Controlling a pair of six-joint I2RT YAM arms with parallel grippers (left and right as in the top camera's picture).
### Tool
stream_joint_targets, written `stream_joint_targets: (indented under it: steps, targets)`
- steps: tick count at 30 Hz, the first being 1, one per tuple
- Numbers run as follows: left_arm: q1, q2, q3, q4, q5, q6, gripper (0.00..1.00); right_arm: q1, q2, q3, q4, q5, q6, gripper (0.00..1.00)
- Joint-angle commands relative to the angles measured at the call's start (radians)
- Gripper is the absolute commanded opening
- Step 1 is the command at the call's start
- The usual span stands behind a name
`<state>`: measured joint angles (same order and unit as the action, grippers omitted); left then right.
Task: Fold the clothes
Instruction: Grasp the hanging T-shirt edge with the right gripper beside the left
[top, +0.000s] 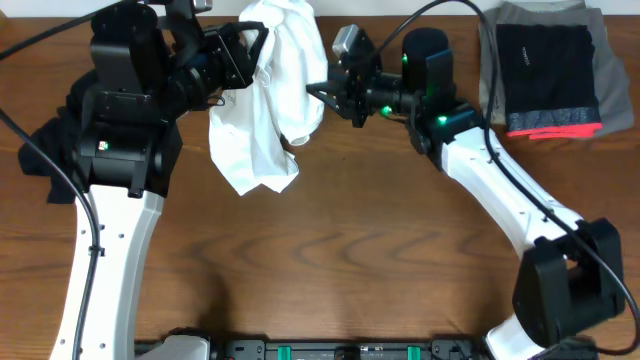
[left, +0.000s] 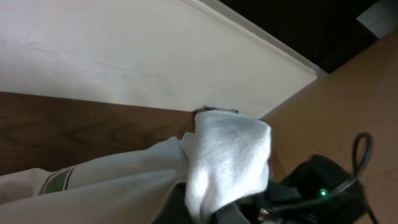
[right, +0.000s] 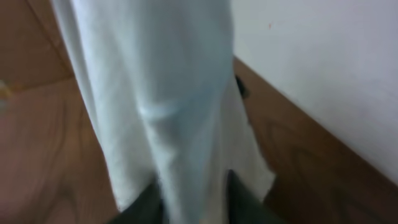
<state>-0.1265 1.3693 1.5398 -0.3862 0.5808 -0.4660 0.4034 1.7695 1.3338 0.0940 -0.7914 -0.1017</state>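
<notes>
While the white garment (top: 262, 120) hangs bunched between both arms at 12 o'clock of the surface (top: 350, 260), with only its lower end resting on the wood, the step in hand reads as opening it out before any fold. R gripper (top: 318, 92): in the wrist view its dark fingers (right: 239, 199) sit either side of a gathered rope of cloth, pinching it. L gripper (top: 250, 48): buried in cloth at the garment's top, jaws pressed together.

Recommendation (judgement, not observed): both grips look to be on mid-fabric, not on corners or a hem, so pulling apart would prob. leave twist. Better to find two matching edge pts and draw the arms toward 9 and 3 o'clock until the panel hangs flat. Then lay it down toward 6 o'clock, dragging lightly so the trailing end smooths. Keep tension even; a one-sided pull risks slip.

Materials: garment is a soft knit, matte, limp, w/ deep creases. A green-striped band (left: 56, 180) shows in the L wrist view, prob. trim. Surface is smooth wood-grain. At 2 o'clock a squared stack: dark item (top: 545, 70) w/ red edge over a grey item (top: 612, 60). At 9 o'clock a dark crumpled heap (top: 45, 150), partly under the L arm
</notes>
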Motion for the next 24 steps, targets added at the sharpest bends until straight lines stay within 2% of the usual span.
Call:
stream_joint_targets:
  steps: [1,5,11,15,19,24]
  targets:
    - [-0.003,-0.004,0.018,0.004,0.014,0.025,0.06,0.009,0.01,0.008,-0.007,-0.047,0.027,0.03]
    - [-0.003,-0.004,0.018,-0.035,0.013,0.06,0.06,-0.021,0.009,0.008,0.008,-0.045,0.071,0.01]
    - [-0.003,-0.004,0.015,-0.208,0.006,0.144,0.06,-0.105,0.001,0.013,0.029,-0.084,0.109,0.01]
    - [-0.003,-0.003,0.014,-0.332,-0.1,0.163,0.06,-0.166,-0.029,0.015,0.012,-0.092,0.108,0.01]
    - [-0.003,-0.003,0.014,-0.409,-0.224,0.169,0.06,-0.238,-0.091,0.019,-0.082,-0.048,0.04,0.01]
    - [-0.003,-0.003,0.014,-0.414,-0.235,0.204,0.06,-0.27,-0.179,0.046,-0.296,0.181,-0.1,0.01]
